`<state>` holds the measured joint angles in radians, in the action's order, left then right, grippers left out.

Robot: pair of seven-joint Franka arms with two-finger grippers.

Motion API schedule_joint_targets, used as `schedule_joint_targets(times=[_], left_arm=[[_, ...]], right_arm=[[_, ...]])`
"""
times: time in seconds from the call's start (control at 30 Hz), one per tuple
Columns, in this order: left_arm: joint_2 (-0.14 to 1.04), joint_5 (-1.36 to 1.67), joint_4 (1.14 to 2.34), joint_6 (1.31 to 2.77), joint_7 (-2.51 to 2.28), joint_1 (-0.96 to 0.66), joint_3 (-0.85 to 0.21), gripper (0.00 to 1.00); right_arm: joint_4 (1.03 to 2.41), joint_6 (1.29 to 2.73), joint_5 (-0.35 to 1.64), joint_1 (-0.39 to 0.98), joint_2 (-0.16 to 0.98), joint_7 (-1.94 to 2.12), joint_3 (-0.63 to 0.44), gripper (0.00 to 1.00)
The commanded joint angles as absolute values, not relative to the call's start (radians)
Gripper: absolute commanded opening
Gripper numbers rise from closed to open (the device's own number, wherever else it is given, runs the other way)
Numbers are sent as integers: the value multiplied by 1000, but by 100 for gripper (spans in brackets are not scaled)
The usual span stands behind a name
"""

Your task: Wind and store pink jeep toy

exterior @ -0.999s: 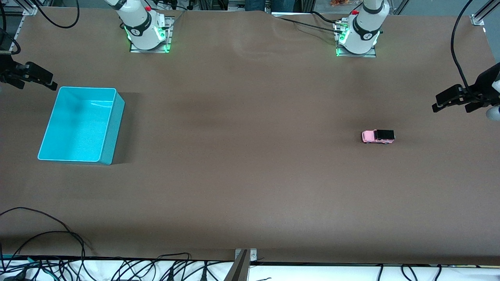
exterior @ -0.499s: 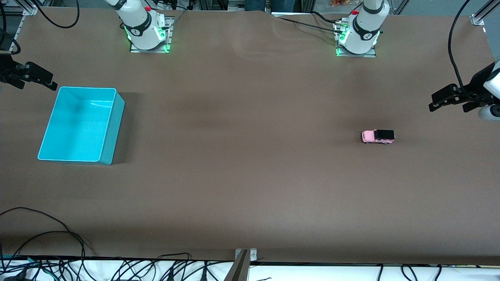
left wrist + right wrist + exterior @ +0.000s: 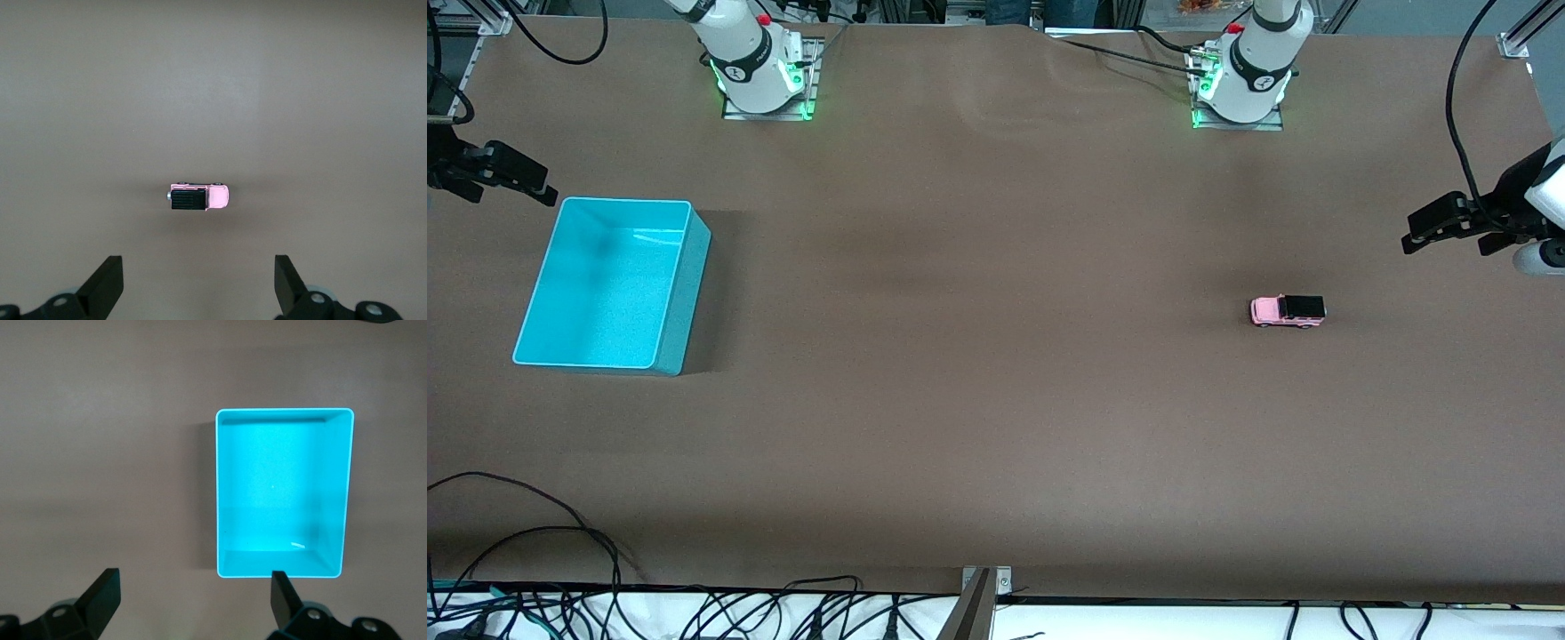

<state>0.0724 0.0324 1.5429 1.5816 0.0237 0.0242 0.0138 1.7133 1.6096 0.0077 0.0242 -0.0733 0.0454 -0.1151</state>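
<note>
The pink jeep toy (image 3: 1288, 310) stands on its wheels on the brown table toward the left arm's end; its roof is black. My left gripper (image 3: 1448, 244) hangs high over the table's end by the jeep, open and empty. In the left wrist view the pink jeep toy (image 3: 198, 197) lies ahead of that left gripper (image 3: 199, 280). The turquoise bin (image 3: 687, 293) sits empty toward the right arm's end. My right gripper (image 3: 511, 191) hovers open beside the bin's corner farthest from the front camera. The right wrist view shows the turquoise bin (image 3: 283, 410) past the right gripper (image 3: 193, 597).
The two arm bases (image 3: 760, 76) (image 3: 1240, 84) stand at the table edge farthest from the front camera. Loose black cables (image 3: 560, 551) lie along the nearest edge, with a metal bracket (image 3: 983, 591) at its middle. Brown table stretches between bin and jeep.
The left gripper has shifted slightly toward the middle of the table. The jeep, the bin and the right gripper stay where they were.
</note>
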Motion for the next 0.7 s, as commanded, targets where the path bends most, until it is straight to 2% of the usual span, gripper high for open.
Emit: schedule_joint_targets(times=[0.0, 0.67], left_arm=[[54, 6, 1554, 1583, 32, 35, 5, 100], [52, -17, 1542, 1603, 32, 34, 3, 100]], right_arm=[[1698, 1589, 14, 20, -77, 57, -117, 100], [1698, 1589, 14, 21, -77, 57, -115, 100]])
